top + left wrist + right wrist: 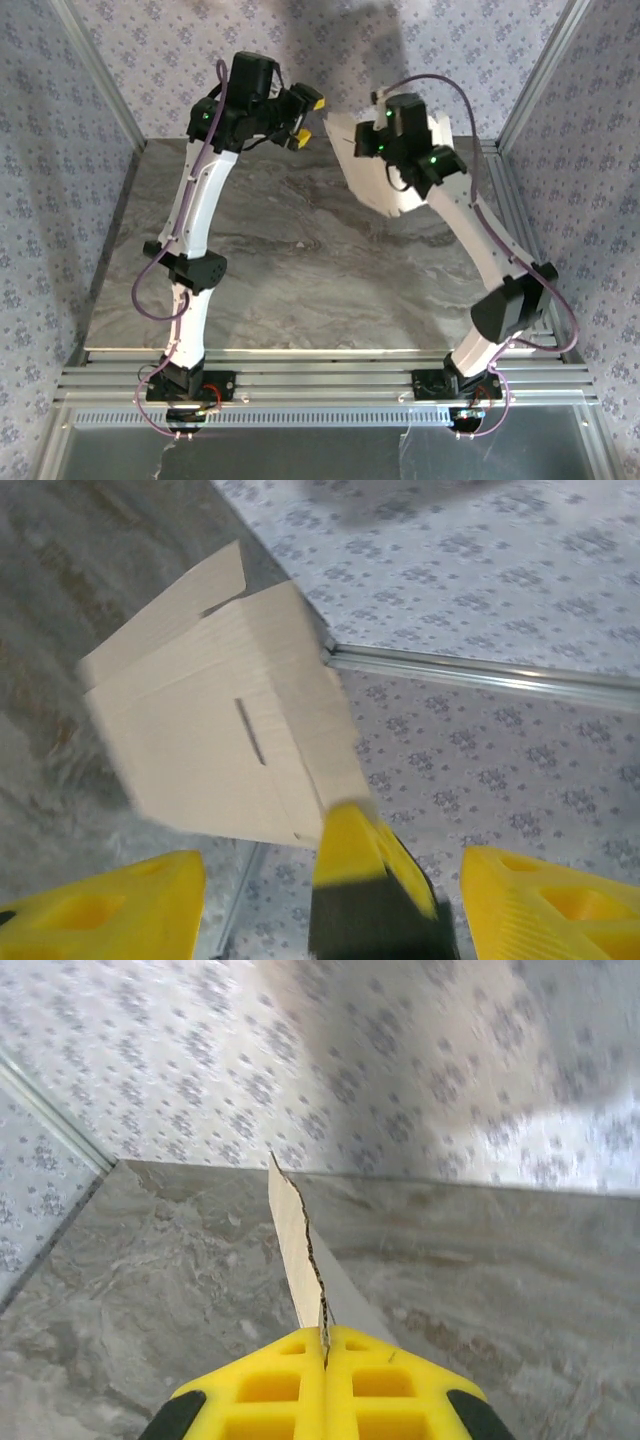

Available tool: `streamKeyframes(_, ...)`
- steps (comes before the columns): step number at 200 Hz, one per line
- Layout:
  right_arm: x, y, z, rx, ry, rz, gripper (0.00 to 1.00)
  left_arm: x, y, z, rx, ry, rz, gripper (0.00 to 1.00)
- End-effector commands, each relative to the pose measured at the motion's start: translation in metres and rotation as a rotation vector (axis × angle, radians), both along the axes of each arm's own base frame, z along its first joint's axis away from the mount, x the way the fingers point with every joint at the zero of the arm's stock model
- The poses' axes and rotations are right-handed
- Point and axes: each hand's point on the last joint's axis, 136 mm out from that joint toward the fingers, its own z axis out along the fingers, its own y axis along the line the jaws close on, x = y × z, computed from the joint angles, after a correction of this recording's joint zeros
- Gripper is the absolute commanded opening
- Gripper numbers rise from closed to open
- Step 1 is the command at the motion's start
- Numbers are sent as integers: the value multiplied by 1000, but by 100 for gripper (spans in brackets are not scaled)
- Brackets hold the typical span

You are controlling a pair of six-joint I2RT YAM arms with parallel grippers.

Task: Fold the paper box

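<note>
- Right gripper (325, 1348) was pressed together, pinching the lower edge of the paper box (293, 1230).
- The paper box was a flat cardboard sheet, held up over the far right part of the marble table (300, 270).
- Left gripper (303, 120) was spread and held nothing, just beside the sheet's left edge.
- A slot (250, 732) and a flap showed on the sheet, which was blurred.
- Patterned wall (180, 60) stood behind.

Paper box (352, 158) partly hidden behind the right arm's wrist (405, 135), its outline blurred in the left wrist view, lower corner covered by the blurred right gripper (350, 825), left gripper (330, 860) fingers cut off at the bottom edge, sheet faces unseen edge-on from the right wrist.
</note>
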Motion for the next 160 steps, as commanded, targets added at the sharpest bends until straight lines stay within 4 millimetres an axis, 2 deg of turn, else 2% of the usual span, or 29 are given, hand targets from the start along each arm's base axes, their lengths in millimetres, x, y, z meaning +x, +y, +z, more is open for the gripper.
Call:
streamKeyframes(1,-9,3,10,-233,-198,-77,0,-16,10,-37,13,226,70,68)
streamKeyframes(16,-20,16,5,-295,-236,-75,0,-24,21,-42,39,254,97,68)
streamKeyframes(39,-34,36,-9,-326,-246,-35,0,-45,35,-67,91,374,101,70)
streamKeyframes(46,-39,41,-12,-333,-247,-20,0,-48,36,-77,99,407,98,71)
streamKeyframes(66,-48,57,-24,-368,-242,29,0,-50,42,-89,111,425,112,71)
streamKeyframes(82,-55,67,-34,-394,-231,60,0,-50,49,-84,114,401,146,72)
streamKeyframes(99,-59,69,-41,-398,-218,66,0,-52,66,-73,142,362,198,72)
streamKeyframes(122,-64,70,-44,-390,-211,72,0,-54,77,-64,134,351,225,73)
streamKeyframes(144,-68,78,-43,-396,-219,94,0,-51,74,-66,130,350,214,73)
streamKeyframes(160,-71,86,-41,-404,-228,115,0,-45,61,-71,107,356,171,73)
